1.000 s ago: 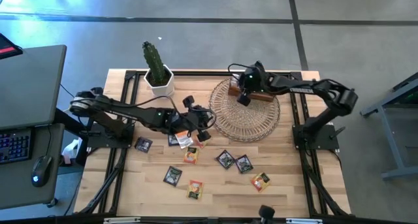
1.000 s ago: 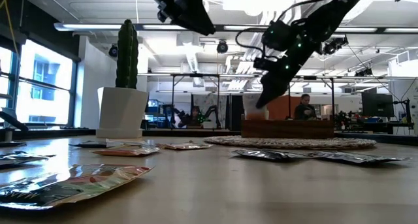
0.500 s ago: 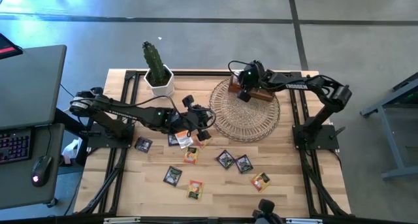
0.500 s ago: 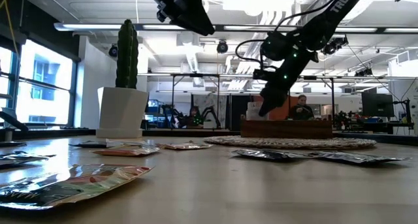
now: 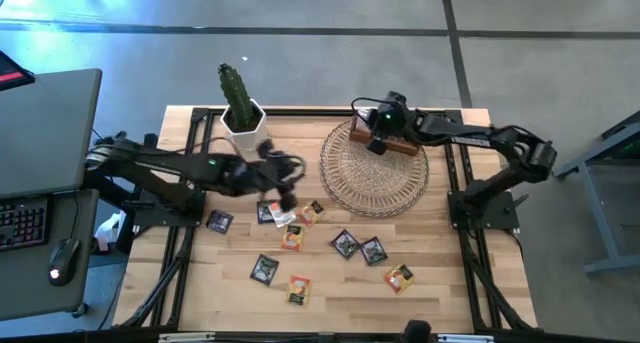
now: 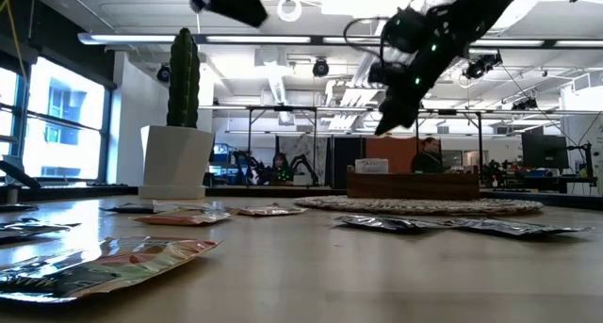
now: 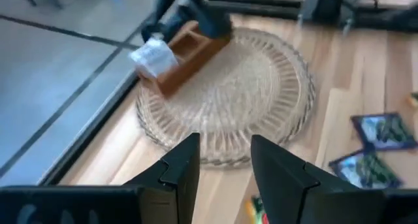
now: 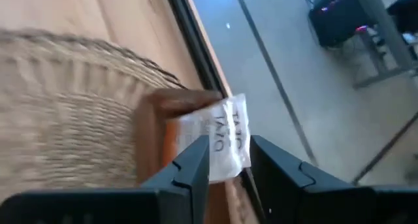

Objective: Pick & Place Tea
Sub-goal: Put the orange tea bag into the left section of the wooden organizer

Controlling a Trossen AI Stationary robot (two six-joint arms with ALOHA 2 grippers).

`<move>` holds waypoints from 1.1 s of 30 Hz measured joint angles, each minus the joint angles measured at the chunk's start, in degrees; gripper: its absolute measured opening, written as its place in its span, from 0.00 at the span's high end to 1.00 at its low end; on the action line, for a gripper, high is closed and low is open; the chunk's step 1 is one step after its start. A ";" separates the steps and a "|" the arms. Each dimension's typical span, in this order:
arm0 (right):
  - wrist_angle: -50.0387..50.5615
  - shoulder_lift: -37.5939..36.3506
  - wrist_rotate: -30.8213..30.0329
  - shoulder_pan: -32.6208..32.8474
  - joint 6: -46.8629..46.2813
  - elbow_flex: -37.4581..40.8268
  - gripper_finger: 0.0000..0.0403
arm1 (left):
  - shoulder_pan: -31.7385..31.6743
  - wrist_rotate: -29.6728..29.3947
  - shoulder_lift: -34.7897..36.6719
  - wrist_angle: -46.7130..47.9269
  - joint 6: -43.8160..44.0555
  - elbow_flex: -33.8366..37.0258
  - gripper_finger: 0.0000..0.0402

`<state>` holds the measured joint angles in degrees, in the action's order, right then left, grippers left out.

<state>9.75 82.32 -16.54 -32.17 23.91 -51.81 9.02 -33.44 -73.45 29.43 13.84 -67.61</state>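
Right gripper [image 5: 377, 146], fingers parted, hovers above white-and-orange tea sachet [image 8: 219, 145] upright in brown wooden box [image 5: 398, 143]; it might topple out.

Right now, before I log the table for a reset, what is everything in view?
tea sachets: about ten, black or orange, loose on the table's near half
white sachet: one, standing in the wooden box
wooden box: one, brown, on the mat's far edge
wicker mat: one, pale, round, right of centre
cactus: one, green, in a white pot, far edge
left gripper: open, above the sachets beside the mat
right gripper: open, over the box
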 joint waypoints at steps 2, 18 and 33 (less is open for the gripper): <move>1.81 -2.78 3.80 1.33 -4.18 0.00 0.73 | 0.00 -1.13 2.57 4.19 3.17 -0.04 0.66; -30.81 4.86 25.84 26.27 -12.98 9.12 0.71 | -0.02 10.28 16.27 -7.33 23.89 33.29 0.66; -29.48 21.58 22.24 30.69 -11.90 -2.64 0.63 | -0.92 10.37 4.79 -15.36 23.52 36.03 0.66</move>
<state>-19.73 103.90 5.69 -1.48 12.01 -54.45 8.10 -23.07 -68.66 14.07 37.35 -31.59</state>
